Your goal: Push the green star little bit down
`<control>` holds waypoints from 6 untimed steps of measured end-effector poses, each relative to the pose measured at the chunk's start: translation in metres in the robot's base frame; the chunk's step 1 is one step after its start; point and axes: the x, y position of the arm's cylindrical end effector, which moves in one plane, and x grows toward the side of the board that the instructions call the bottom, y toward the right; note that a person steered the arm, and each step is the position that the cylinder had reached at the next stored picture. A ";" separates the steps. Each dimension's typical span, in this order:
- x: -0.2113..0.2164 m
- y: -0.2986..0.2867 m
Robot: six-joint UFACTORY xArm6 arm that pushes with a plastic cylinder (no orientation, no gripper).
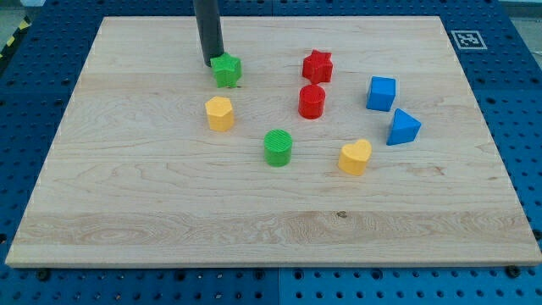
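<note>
While resting on the surface (127, 195), my tip (212, 64), a bare jawless tool, touches the green star (227, 70) just right of it.

Wooden board (127, 212) carries green star (227, 70), red star (318, 66), yellow heart (355, 158), blue cube (381, 93).

The pale wooden board (271, 212) shows a matt, smooth face with visible grain and plank seams. The small green star-shaped block (227, 69) at upper left looks like matt plastic with fine ridged layers, as does the green cylinder block (278, 146). The dark rod (208, 32) looks smooth, faintly sheened.
</note>
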 end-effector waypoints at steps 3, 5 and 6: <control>0.011 0.041; -0.034 0.015; -0.062 -0.002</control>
